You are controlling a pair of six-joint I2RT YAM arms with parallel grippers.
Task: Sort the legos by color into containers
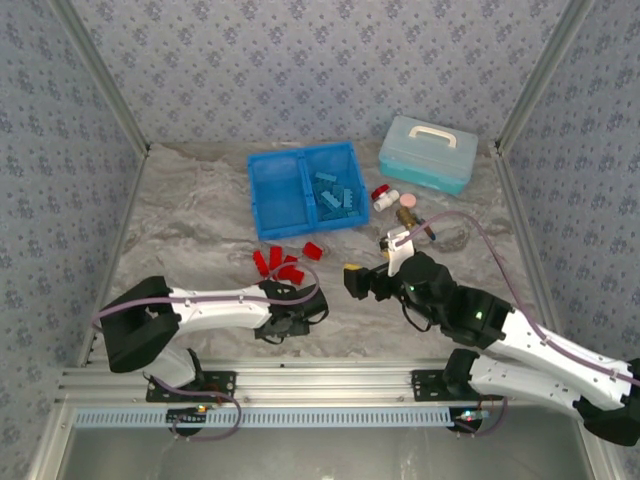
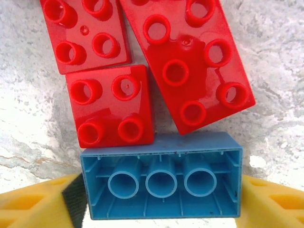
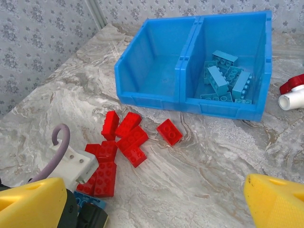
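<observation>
An upturned light blue lego (image 2: 161, 183), underside shown at the left wrist, is being closed on endwise by the left gripper (image 2: 159, 202); the right gripper (image 3: 154, 202) is spread, empty

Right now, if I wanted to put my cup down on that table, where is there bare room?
Bare marble lies at the left of the table, between the wall and the blue bin, and between the red bricks and the right gripper. Crowded: right of the bin, among the bottles and teal case, and around the left gripper closing on a blue brick.
</observation>
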